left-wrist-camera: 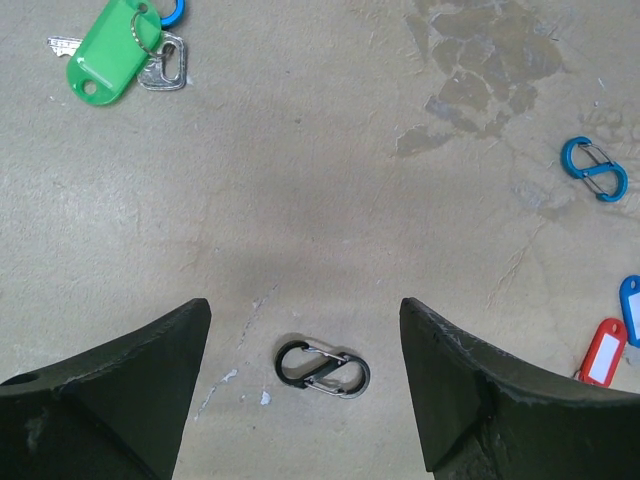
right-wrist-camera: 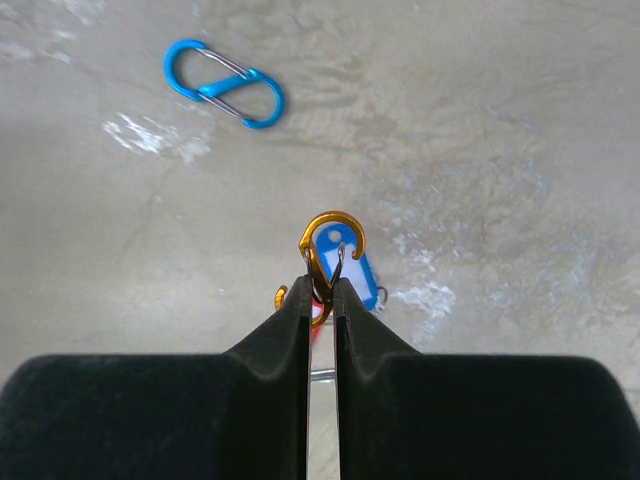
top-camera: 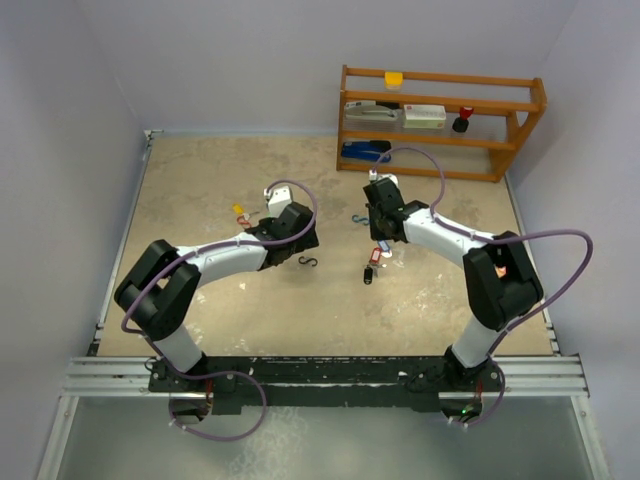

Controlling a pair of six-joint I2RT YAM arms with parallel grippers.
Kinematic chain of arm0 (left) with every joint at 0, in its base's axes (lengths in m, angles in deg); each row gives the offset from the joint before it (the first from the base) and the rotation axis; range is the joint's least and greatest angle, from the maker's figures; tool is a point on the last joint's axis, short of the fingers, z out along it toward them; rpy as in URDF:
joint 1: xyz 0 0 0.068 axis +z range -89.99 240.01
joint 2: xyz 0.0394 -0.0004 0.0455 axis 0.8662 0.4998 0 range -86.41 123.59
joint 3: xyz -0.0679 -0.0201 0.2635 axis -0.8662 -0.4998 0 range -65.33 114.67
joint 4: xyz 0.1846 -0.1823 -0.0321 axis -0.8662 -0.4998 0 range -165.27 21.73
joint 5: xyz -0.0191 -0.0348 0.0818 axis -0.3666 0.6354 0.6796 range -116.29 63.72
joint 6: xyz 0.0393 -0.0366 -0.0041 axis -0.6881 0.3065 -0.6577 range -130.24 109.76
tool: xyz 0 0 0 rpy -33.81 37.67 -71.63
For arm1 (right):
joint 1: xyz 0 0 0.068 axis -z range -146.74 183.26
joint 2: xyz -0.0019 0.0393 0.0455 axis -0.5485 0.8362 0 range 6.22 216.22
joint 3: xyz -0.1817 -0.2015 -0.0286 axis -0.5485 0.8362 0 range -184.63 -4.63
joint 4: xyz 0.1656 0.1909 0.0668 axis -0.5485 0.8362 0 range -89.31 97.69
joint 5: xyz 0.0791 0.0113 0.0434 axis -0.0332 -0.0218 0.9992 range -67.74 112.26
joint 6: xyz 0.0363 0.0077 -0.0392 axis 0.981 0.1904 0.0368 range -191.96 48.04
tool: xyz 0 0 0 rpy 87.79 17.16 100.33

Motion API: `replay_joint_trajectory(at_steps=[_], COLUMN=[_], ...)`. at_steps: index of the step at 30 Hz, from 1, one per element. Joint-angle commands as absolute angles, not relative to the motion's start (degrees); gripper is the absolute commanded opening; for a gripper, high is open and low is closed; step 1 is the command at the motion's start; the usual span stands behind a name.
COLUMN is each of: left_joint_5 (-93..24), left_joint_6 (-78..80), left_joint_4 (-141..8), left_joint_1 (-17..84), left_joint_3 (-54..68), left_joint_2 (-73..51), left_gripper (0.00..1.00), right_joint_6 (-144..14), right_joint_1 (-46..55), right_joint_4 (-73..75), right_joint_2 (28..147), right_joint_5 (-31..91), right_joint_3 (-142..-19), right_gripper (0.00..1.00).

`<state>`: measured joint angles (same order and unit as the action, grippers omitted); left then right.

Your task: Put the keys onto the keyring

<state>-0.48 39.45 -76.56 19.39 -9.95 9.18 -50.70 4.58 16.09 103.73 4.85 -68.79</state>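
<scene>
Rearward, wooden rack [top-camera: 440,78] with white box [top-camera: 424,115], plus orange clip [right-wrist-camera: 332,215] in right gripper [right-wrist-camera: 321,288].

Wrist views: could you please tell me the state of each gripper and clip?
left gripper, open, holding nothing.
right gripper, shut on the orange clip.
orange clip, pinched, one loop beyond the fingertips.
black clip, lying flat, untouched.
blue clip, lying flat, free.

1. Green-tagged key [left-wrist-camera: 105,62]: flat, left of the counter's centre, silver key on a ring beside the tag.
2. Yellow-tagged key [top-camera: 239,210]: left of centre.
3. Red-tagged key [top-camera: 376,254], blue-tagged key [right-wrist-camera: 360,280]: near centre, just beside each other.
4. Black fob [top-camera: 368,274]: beside the red tag, toward the near edge.
</scene>
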Motion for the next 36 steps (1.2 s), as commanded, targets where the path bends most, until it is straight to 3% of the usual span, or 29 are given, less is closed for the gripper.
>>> replay_joint_trajectory(at_steps=[1, 36], left_joint_5=[-0.1, -0.1], left_joint_6=[38.2, 37.9], left_joint_4=[-75.0, -75.4], left_joint_1=[19.6, 19.6], left_joint_3=[-10.1, -9.5], left_joint_2=[7.6, 8.1], left_gripper=[0.74, 0.74], right_joint_6=[-50.7, -51.9], right_joint_1=[4.9, 8.4], right_joint_4=[19.0, 17.3], right_joint_2=[101.4, 102.6], right_joint_5=[0.1, -0.1], right_joint_3=[-67.0, -63.3], right_gripper=[0.02, 0.0])
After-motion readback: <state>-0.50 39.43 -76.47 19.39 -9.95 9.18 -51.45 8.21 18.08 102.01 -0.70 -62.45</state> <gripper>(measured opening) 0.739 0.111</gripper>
